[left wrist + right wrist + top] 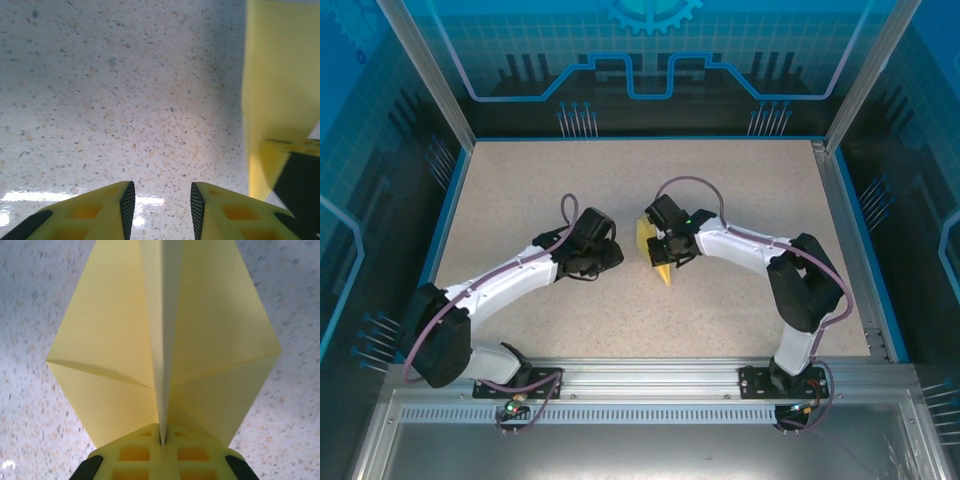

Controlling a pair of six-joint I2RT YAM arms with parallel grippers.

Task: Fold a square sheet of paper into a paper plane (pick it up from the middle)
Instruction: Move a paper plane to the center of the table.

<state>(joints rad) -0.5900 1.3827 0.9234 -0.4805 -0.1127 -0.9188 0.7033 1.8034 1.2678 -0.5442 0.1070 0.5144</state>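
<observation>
The right claw (162, 439) pinches the paper's (110, 340) centre ridge, wings fanning out ahead of its tips, while the left claw (160, 202), part-open and empty, has the paper off to its right, so best grip firmly and crease both wings evenly.

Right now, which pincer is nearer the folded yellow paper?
Right. The right pincer is shut on the centre ridge of the folded paper; the left pincer is open, beside it with a gap, over the table.
</observation>
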